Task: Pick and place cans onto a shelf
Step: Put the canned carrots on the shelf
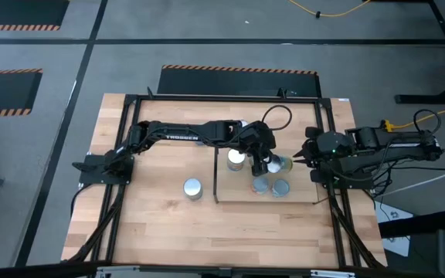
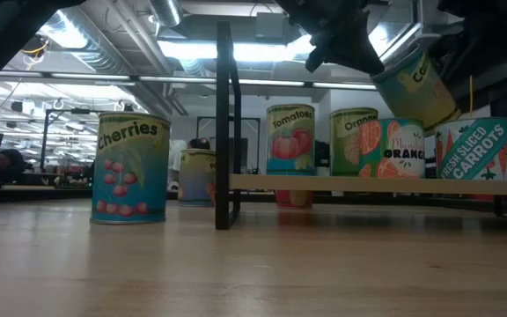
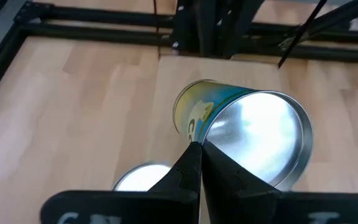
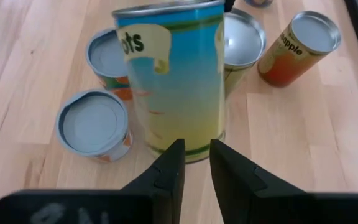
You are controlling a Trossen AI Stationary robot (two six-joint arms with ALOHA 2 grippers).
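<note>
The shelf (image 1: 300, 197) is a light-wood board with a dark upright panel (image 2: 225, 123) along its left edge. Several cans stand on it, among them a tomatoes can (image 2: 290, 141) and a carrots can (image 2: 475, 150). A cherries can (image 1: 193, 188) stands on the tabletop left of the panel. My left gripper (image 3: 199, 149) reaches in from the left and is shut on a yellow-and-teal can (image 2: 416, 84) tilted in the air above the shelf. My right gripper (image 4: 194, 158) hangs at the shelf's right end (image 1: 304, 156), facing that can, its fingers a little apart with nothing between them. My left gripper pinches the can's top rim (image 3: 199, 138) between its two fingertips, one on the silver lid and one on the labelled side. The fingers slant down from the table's left. The can hangs tilted, lid facing back toward the left arm, lifted clear of the shelf.
A black metal frame (image 1: 207, 98) runs round the tabletop. Two pale-topped cans (image 1: 261, 185) (image 1: 280, 188) stand at the shelf's near edge and a white-topped can (image 1: 236, 158) stands close to the panel. Bare tabletop (image 1: 207, 232) lies toward the near edge.
</note>
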